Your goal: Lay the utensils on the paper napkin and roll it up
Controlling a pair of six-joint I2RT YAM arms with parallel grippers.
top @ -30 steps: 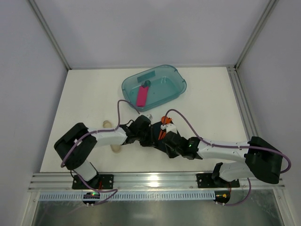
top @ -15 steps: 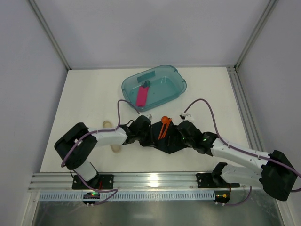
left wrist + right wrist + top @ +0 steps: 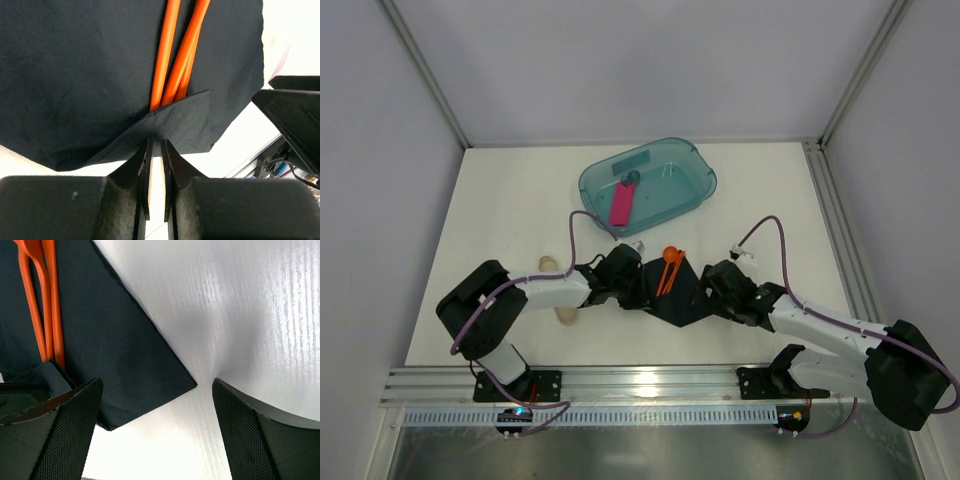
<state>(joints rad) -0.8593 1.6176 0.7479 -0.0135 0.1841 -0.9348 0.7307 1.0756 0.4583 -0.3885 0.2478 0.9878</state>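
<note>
The black paper napkin (image 3: 678, 302) lies on the white table between my two grippers. The orange utensils (image 3: 668, 268) lie on it side by side, their heads sticking out past its far edge. In the left wrist view my left gripper (image 3: 155, 142) is shut on a corner of the napkin (image 3: 75, 75), which is folded up over the handle ends of the utensils (image 3: 167, 55). My right gripper (image 3: 156, 382) stands open just above the table, its jaws wide on either side of the napkin's right corner (image 3: 150, 375) and holding nothing. The utensils (image 3: 45, 315) show at that view's upper left.
A teal tub (image 3: 695, 185) stands at the back of the table with a pink bar (image 3: 621, 205) in it. A beige tube (image 3: 565, 315) lies under the left arm. A right finger (image 3: 295, 110) shows at the left wrist view's right edge.
My right gripper opened and drew back to the right, off the napkin and utensils. The left gripper kept its hold on the napkin corner and stayed put.
</note>
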